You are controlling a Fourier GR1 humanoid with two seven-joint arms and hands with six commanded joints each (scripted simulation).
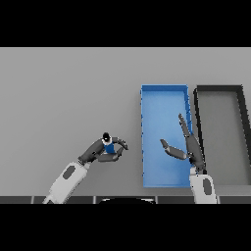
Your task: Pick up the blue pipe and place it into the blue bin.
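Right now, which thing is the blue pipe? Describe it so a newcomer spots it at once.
Start at the two bins on the table's right side: the blue bin and the dark bin beside it. Go left from the blue bin to the left hand. The pipe is the small blue piece with a dark top inside its curled fingers, the only blue thing outside the bin.

The table (68, 88) is plain grey, with no pattern. On it the blue bin (164, 93) is bright blue all over; just right of it stands a bin (218, 89) with a black rim and grey floor. Left of the blue bin, the blue pipe (109, 147) has a black top. Both hands, left (100, 151) and right (188, 144), are dark grey, on white and grey arms.
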